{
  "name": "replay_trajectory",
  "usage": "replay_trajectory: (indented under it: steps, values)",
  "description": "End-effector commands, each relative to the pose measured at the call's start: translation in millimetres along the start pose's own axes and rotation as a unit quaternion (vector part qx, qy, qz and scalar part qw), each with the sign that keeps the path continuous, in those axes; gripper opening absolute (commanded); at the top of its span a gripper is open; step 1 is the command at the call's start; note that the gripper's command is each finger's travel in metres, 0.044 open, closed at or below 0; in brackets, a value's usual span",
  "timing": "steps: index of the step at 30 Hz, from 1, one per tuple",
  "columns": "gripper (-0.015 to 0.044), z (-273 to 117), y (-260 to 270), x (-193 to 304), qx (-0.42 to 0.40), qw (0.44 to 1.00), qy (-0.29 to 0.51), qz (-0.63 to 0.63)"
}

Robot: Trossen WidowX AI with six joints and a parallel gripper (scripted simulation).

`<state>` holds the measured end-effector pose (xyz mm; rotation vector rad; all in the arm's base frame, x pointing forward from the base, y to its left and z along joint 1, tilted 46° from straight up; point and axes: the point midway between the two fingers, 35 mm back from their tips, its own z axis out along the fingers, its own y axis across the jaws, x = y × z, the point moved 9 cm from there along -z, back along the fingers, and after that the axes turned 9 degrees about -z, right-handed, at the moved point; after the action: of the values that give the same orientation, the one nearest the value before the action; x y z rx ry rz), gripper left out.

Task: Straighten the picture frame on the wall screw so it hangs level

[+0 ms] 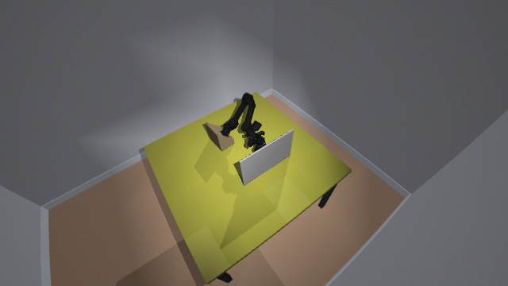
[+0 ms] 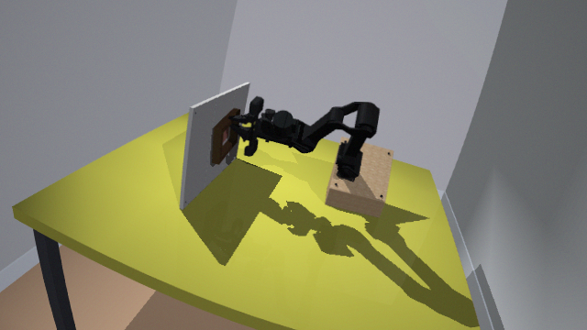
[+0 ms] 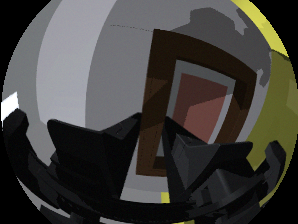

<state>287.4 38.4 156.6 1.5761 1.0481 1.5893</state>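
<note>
Gripping one side of the brown picture frame (image 2: 218, 153) (image 3: 146, 125), the claw (image 1: 259, 146) (image 2: 235, 125) (image 3: 152, 119) had its fingers nearly closed on the wood. The frame was upright against the pale upright panel (image 1: 267, 157) (image 2: 196, 156) (image 3: 105, 75), its pictured face turned toward the arm (image 1: 248, 107) (image 2: 321, 126). In the wrist view its long axis ran up and down, leaning slightly; whether it was level could not be told.
</note>
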Motion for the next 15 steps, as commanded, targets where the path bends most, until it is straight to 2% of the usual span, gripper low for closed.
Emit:
replay_trajectory:
  steps: [1, 15]
  values:
    - [0.0000, -0.1, 1.7, -1.1, -0.006, 1.000, -0.002, -0.002]
    - [0.0000, 0.0, -1.1, -0.6, -0.006, 1.000, -0.002, -0.002]
